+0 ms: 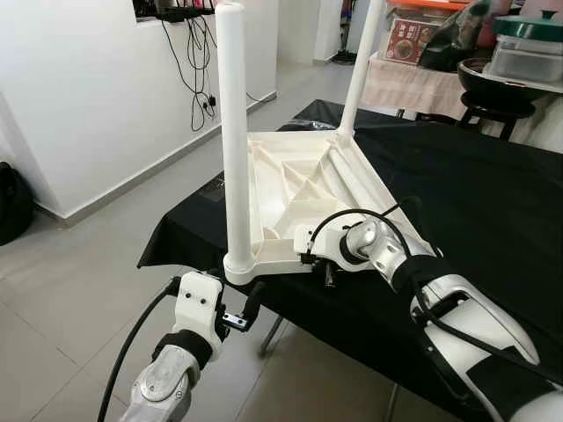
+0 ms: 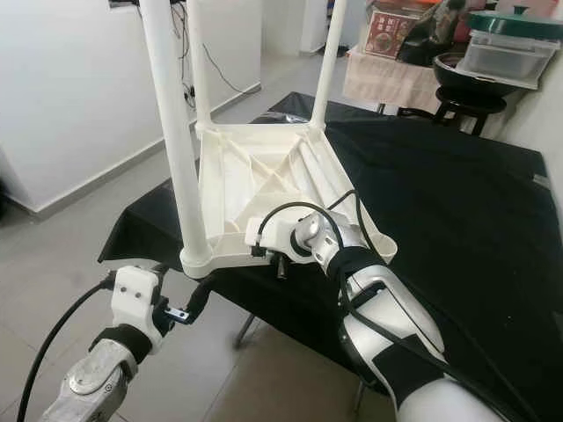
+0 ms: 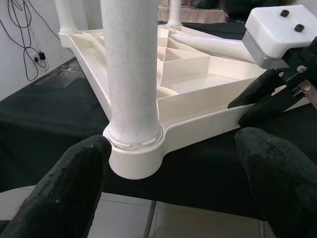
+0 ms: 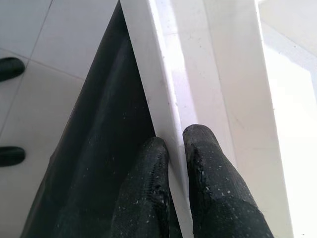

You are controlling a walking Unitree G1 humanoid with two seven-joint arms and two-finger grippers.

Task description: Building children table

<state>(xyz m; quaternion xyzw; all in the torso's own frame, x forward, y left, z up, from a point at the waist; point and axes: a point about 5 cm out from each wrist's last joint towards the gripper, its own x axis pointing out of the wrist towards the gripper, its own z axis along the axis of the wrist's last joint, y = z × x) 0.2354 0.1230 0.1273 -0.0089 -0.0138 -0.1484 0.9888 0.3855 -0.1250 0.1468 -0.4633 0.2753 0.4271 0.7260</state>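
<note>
Right gripper (image 4: 171,144) pinched on the near rim of the upturned white children's table (image 1: 303,180), lying on the black-covered table (image 1: 493,193). Left gripper (image 3: 171,163) spread wide, just short of the near leg (image 1: 236,132), upright in its corner socket.

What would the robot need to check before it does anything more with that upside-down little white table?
1. Right gripper pinched on the table top's near rim: ok, its fingers straddle the rim.
2. Left gripper free to act: ok, open just below the near corner, holding nothing.
3. Near leg upright in its socket: ok, though how firmly it sits, cannot tell.
4. Far legs fitted: ok for those standing at the far corners.
5. Fourth corner, by the right arm: not ok, no leg stands there.
6. Table top resting on the black cloth: not ok, the near corner overhangs the edge.
</note>
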